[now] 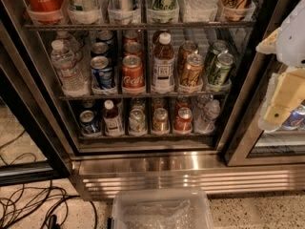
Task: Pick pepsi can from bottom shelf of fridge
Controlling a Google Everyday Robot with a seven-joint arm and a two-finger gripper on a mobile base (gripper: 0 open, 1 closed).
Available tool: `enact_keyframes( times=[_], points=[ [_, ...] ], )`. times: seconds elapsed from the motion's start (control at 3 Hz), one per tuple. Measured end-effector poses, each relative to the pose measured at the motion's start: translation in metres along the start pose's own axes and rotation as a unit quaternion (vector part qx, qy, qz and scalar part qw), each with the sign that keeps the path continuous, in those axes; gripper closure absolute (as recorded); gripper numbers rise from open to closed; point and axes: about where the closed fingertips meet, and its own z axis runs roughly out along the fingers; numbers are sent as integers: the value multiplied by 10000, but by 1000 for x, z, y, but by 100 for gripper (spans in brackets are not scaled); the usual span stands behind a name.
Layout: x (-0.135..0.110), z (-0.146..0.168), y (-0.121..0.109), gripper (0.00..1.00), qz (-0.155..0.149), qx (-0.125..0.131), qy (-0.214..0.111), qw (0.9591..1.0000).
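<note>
Clear plastic bin [162, 209] sits closest, on floor by black-framed glass-door fridge [157, 166]. Small blue pepsi can [89, 122] stands far L on thin wire bottom shelf [143, 136], next to a small bottle [112, 118]. Cream-coloured gripper [277, 109] hangs at R, outside fridge, well apart from can; open.

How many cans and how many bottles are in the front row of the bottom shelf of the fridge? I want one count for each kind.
Cans: 4, with the pepsi can at the left end
Bottles: 2
Total: 6
The gripper hangs at the right, outside the fridge, higher than the bottom shelf.
</note>
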Motion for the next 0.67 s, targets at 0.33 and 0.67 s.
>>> enact_keyframes(
  times=[0.33, 0.67],
  points=[
    [0, 0, 0, 0, 0, 0, 0, 10000],
    [-13, 29, 14, 0, -21, -185, -64, 9998]
  ],
)
